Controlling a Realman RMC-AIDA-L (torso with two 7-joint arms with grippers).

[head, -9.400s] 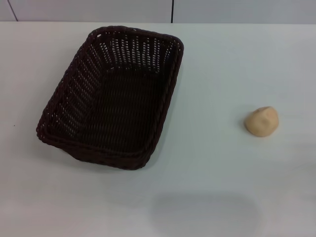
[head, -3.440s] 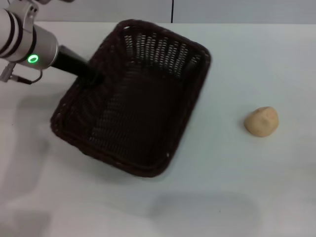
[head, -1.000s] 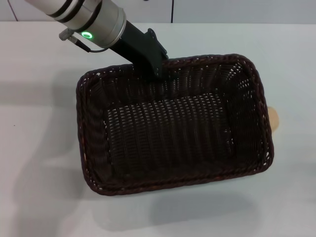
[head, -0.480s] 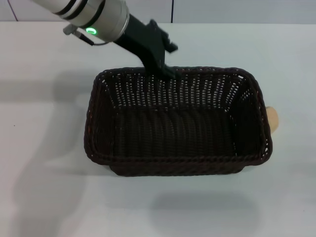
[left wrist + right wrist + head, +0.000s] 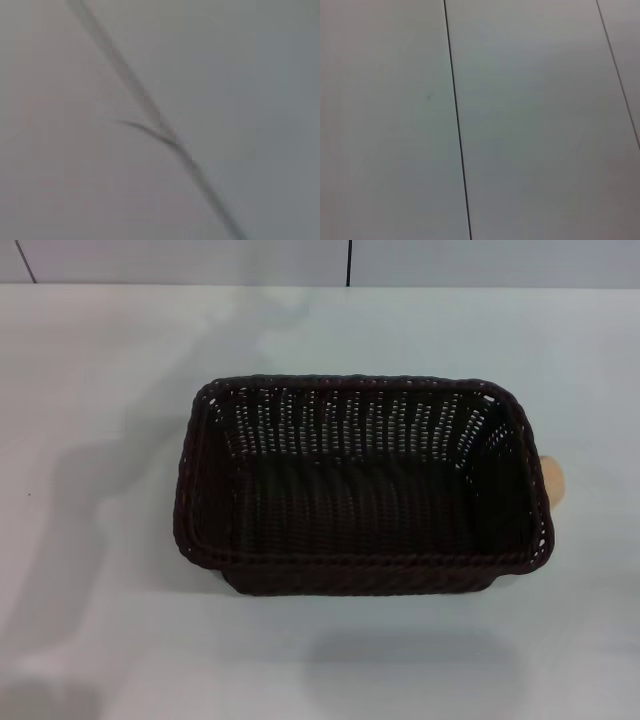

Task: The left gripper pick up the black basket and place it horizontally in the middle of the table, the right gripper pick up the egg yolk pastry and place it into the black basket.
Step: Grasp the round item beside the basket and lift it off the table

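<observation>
The black basket [image 5: 365,485] is set lengthwise on the table [image 5: 100,390], the egg yolk pastry [image 5: 555,482] largely hidden behind it; neither hand is seen, so grip cannot be told.

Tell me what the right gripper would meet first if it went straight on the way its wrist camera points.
Apparently only a plain pale panelled surface with thin dark seams; nothing else shows in the right wrist view, and depth is unclear. The right gripper itself is out of view, and the black basket and egg yolk pastry don't appear ahead of it.

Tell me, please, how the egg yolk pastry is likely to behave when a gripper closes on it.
The egg yolk pastry peeks out beside the black basket, so reach looks cramped. Its visible edge is rounded, so it may roll if nudged. Its pale doughy look suggests it could dent under a firm squeeze.
</observation>
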